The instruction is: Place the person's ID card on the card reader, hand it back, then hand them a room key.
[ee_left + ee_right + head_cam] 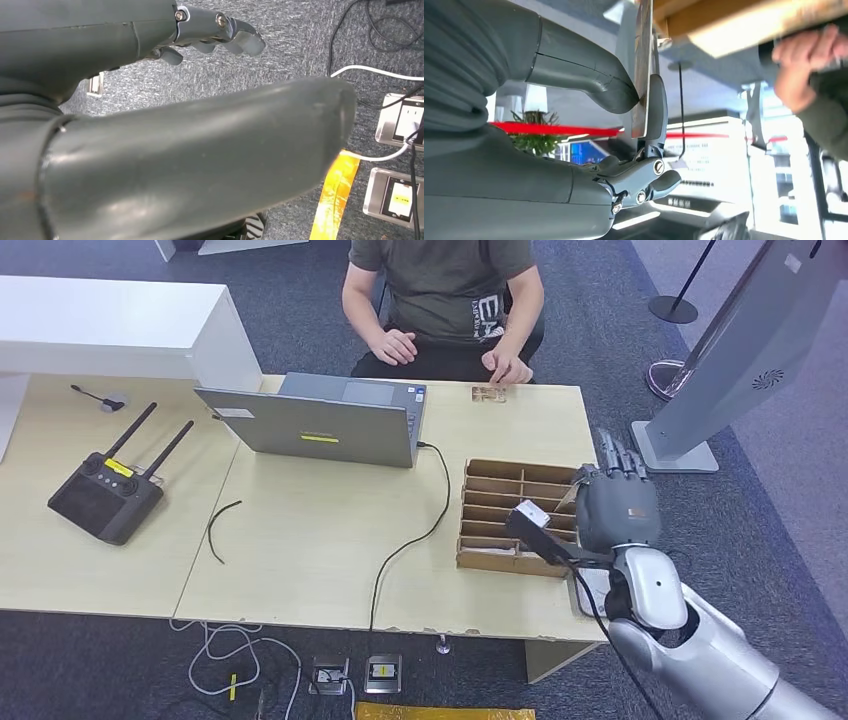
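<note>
Right hand (624, 100) pinches the card (642, 70) edge-on between thumb and fingers (656, 107).

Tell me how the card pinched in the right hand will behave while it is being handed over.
The card looks thin, flat and straight-edged, so it is probably stiff and light. The right hand pinches it only between thumb and a finger, on smooth faces, so it may slip or pivot if tugged sideways. It looks unlikely to bend under this grip.
</note>
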`<state>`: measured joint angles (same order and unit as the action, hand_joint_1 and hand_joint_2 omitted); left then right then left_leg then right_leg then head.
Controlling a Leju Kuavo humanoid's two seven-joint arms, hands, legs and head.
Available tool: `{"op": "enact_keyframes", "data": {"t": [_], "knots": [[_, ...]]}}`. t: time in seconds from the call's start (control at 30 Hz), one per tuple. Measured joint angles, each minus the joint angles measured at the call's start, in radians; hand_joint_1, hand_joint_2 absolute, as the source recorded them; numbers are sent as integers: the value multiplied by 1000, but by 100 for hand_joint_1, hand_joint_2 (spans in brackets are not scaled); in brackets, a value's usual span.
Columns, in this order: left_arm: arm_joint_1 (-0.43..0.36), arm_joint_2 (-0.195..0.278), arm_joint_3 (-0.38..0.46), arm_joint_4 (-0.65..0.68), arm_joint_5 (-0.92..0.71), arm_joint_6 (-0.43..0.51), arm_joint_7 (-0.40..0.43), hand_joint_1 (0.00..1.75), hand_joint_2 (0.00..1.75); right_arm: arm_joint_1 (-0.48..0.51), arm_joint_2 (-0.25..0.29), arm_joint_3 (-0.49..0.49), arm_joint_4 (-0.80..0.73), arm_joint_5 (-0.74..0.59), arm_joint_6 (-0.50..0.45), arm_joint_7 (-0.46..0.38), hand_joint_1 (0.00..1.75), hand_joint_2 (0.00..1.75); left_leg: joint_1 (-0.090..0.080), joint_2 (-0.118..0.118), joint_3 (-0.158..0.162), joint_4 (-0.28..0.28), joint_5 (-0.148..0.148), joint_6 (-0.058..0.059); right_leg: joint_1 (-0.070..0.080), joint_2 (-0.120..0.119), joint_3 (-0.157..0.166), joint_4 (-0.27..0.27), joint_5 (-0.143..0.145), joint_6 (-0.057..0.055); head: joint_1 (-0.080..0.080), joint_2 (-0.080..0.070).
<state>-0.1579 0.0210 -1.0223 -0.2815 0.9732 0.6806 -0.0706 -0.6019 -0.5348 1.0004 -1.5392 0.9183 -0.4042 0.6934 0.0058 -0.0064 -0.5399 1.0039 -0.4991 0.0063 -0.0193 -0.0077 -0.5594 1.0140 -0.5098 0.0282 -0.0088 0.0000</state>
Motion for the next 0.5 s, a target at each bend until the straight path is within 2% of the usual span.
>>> {"op": "enact_keyframes", "data": {"t": [0.33,0.5], "knots": [[-5,0,-4,0,0,0,0,0,0,-17,-27,-65,-96,22,11,4,175,175,0,0,0,0,0,0,0,0,0,0,0,0,0,0],[-14,-2,-16,0,-11,-1,1,0,0,-70,-28,-81,-111,36,52,1,175,175,0,0,0,0,0,0,0,0,1,0,0,0,0,0]]}}
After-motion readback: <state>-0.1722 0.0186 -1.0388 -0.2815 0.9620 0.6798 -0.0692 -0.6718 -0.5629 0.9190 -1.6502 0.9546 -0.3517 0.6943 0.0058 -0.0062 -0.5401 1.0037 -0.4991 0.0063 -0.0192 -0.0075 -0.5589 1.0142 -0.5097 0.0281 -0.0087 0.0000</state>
